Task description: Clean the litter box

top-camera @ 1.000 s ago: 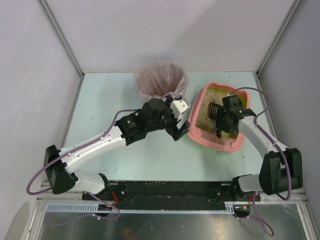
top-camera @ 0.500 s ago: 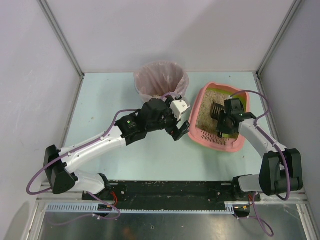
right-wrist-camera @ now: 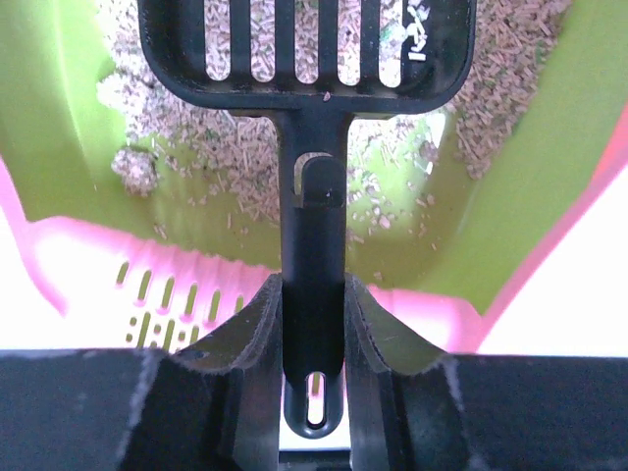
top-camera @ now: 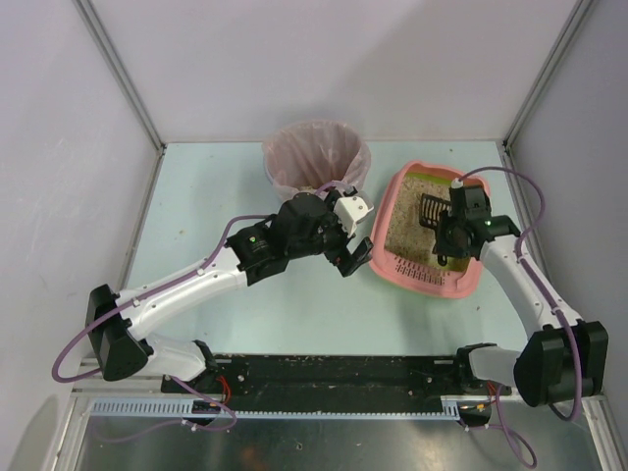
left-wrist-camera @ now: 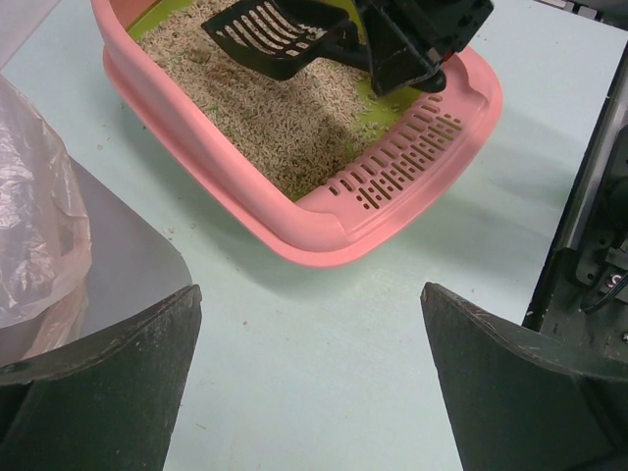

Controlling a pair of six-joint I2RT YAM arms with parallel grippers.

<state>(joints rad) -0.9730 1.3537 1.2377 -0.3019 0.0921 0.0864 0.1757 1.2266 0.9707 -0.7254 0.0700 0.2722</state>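
You have one litter box (top-camera: 424,279) on the right side of the pale, smooth table (top-camera: 211,186). It is a shallow, rounded-rectangular tray of glossy pink plastic with a green inner lining. A pink ledge pierced with rows of short slots runs along its near end. Coarse, sandy beige granules cover most of its floor, and bare green shows through towards the slotted end.

There is one scoop (top-camera: 432,209), made of hard black plastic, with a flat slotted head and a straight handle. Its head sits over the granules near the middle of the box.

One round bin (top-camera: 316,157), lined with a thin, crinkled, pinkish bag, stands behind and to the left of the box.

Your right gripper (right-wrist-camera: 312,304) is clamped tight on the scoop's handle, with one finger on each side. Your left gripper (top-camera: 351,257) is spread wide and holds nothing. It sits just left of the box without touching it.
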